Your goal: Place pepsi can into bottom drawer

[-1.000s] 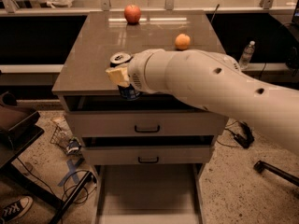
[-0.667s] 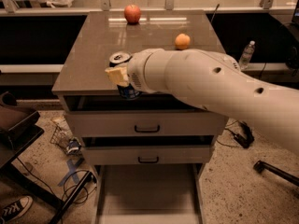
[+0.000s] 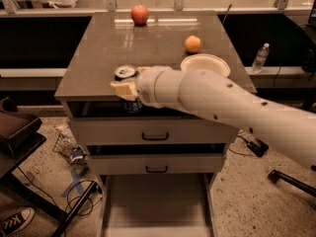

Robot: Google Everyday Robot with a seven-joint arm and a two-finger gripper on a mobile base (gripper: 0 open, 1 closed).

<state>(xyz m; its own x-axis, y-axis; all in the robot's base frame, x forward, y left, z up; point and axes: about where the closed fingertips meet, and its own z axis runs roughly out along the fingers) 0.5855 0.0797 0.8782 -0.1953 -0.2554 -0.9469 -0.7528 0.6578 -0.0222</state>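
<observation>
Gripper (image 3: 124,89) clasps pepsi can (image 3: 126,73) above the pulled-out bottom drawer (image 3: 157,206).

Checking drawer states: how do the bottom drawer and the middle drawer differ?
The bottom drawer is pulled out, its inside showing; the middle drawer is pushed in. Of the two, only the middle drawer's black handle shows. Both are grey. The gripper holds the can at the front edge of the counter.

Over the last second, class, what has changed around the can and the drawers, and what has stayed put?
The pincer, clamped on the pepsi can, has carried it slightly lower at the front edge of the cabinet, and the arm now uncovers a white bowl. The apple, the orange and the open bottom drawer are unchanged.
</observation>
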